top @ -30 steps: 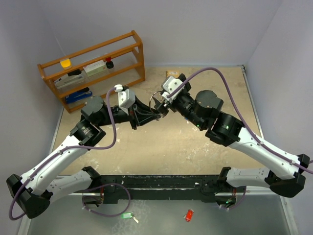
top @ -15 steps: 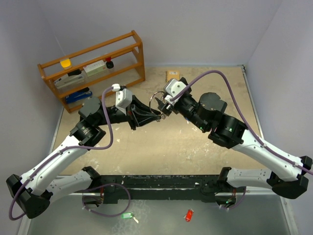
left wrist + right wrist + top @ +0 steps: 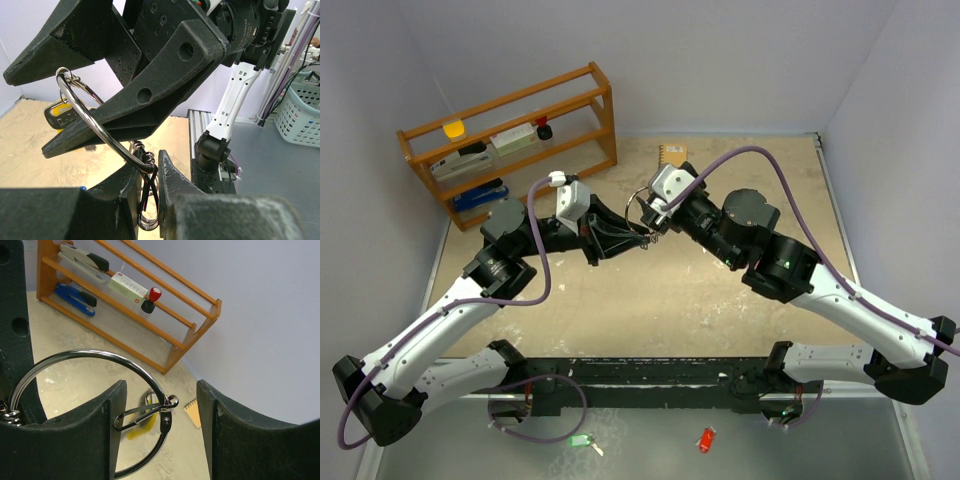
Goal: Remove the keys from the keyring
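In mid-air over the table's middle, my left gripper (image 3: 642, 236) is shut on a dark wire loop (image 3: 146, 200) that hangs from the keyring (image 3: 639, 196). The keyring (image 3: 110, 142) is a large silver ring rising leftward from my left fingertips (image 3: 150, 162). A yellow-headed key (image 3: 60, 114) hangs at its far end. My right gripper (image 3: 646, 208) meets it from the right, open. In the right wrist view the keyring (image 3: 90, 354) and its small clasp (image 3: 167, 405) sit between the right gripper's (image 3: 161, 385) jaws, close to the left finger (image 3: 107, 430). The yellow key (image 3: 142, 424) shows blurred below.
A wooden rack (image 3: 510, 130) with a stapler and small items stands at the back left. An orange notepad (image 3: 672, 153) lies at the back. A green tag (image 3: 580, 440) and a red tag (image 3: 706, 438) lie on the near ledge.
My right gripper has shifted slightly left onto the ring and its jaws have narrowed. The left gripper has kept its grip and barely moved.
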